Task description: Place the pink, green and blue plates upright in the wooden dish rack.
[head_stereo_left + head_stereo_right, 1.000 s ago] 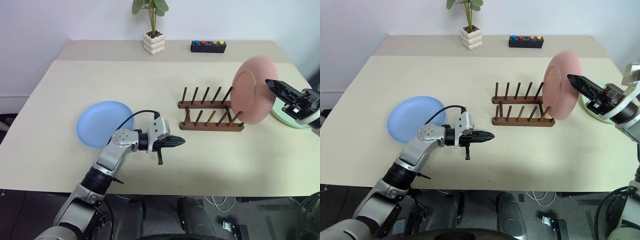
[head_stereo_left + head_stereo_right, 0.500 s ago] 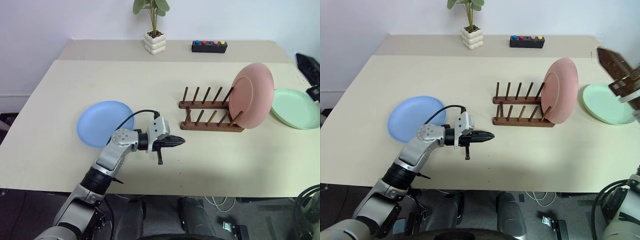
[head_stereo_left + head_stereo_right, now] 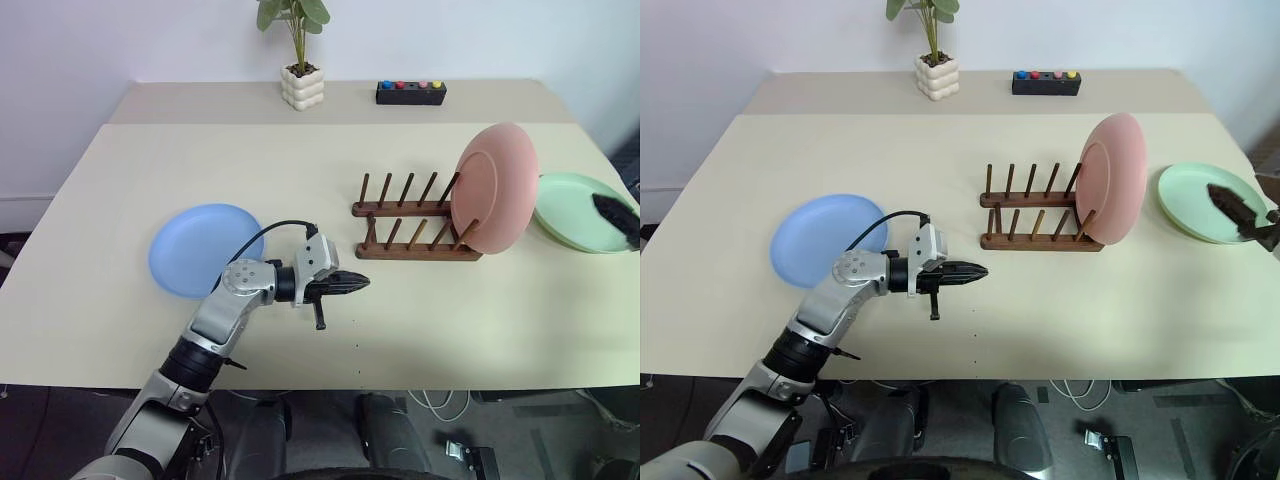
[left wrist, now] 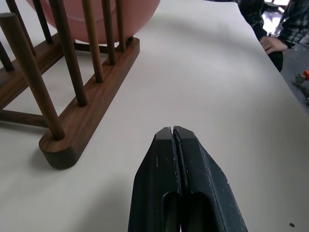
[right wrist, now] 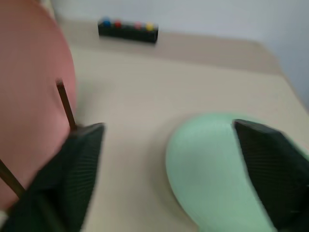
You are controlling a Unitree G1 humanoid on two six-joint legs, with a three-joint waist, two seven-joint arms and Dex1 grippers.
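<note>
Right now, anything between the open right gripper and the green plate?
Nothing visible. The right gripper is open, with the green plate lying flat on the table directly ahead between its fingers. The pink plate stands in the wooden dish rack, off to the side of that path.

Matte plates [image 3: 496, 188], wooden rack [image 3: 410, 222]

The right gripper [image 5: 164, 159] is cut off at the head views' right edge, its dark tip over the green plate [image 3: 572, 210]; the wrist picture of both is blurred. The pink plate [image 3: 495, 188] stands against the wooden dish rack's [image 3: 415, 225] right-end pegs; a person [image 4: 273, 29] beyond the counter [image 4: 207, 82] is cropped.
</note>
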